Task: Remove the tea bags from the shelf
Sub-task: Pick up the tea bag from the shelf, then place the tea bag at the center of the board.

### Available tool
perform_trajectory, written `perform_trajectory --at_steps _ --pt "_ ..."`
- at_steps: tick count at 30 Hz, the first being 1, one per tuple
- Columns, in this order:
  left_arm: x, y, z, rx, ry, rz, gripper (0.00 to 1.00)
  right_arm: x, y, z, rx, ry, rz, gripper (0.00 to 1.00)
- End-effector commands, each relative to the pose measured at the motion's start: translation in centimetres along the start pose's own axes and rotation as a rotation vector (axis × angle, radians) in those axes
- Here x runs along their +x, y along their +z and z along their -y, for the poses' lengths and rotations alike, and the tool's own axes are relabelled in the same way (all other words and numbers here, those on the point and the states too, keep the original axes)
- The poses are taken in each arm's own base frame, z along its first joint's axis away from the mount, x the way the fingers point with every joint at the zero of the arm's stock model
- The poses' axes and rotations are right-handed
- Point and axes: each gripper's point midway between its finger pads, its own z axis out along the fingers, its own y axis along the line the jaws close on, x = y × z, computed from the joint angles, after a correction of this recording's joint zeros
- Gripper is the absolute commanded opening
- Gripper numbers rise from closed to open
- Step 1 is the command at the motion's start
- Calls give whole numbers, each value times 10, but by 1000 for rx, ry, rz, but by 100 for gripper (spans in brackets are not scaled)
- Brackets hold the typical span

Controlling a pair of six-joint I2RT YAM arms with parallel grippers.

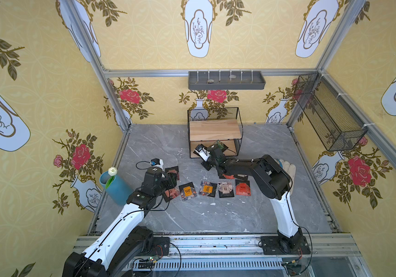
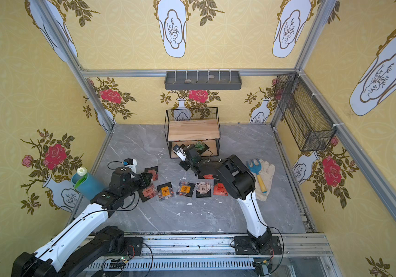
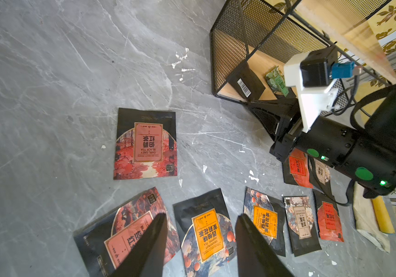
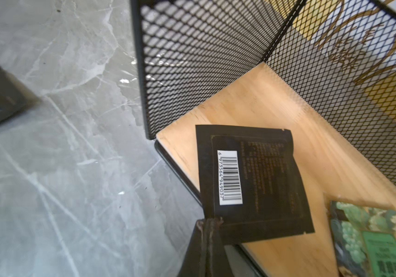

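Reaching into the lower tier of the small two-tier shelf of light wooden boards in a black wire frame, the right gripper was pressed together, pinching the near corner of a flat black sachet with a white barcode. That sachet lay on the lower board, its pinched corner overhanging the front edge. A green-printed sachet lay just beside it on the same board. The left gripper was spread, holding nothing, over an orange-fronted sachet. Red, orange and beige tea bags lay flat on the grey marble-patterned table, clear of the shelf.
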Motion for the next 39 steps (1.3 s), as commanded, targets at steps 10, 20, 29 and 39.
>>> perform_trajectory --at_steps 10,20,29,39 --pt "-4 1 5 22 -6 11 52 0 -44 -26 -26 21 28 0" --pt "-5 -1 8 38 -15 13 52 -18 -76 -27 8 13 81 0" --pt "-5 0 10 44 -17 12 52 -22 -105 -28 22 -1 90 0" --pt "-4 2 11 54 -26 6 51 -4 -108 -32 36 -35 58 0"
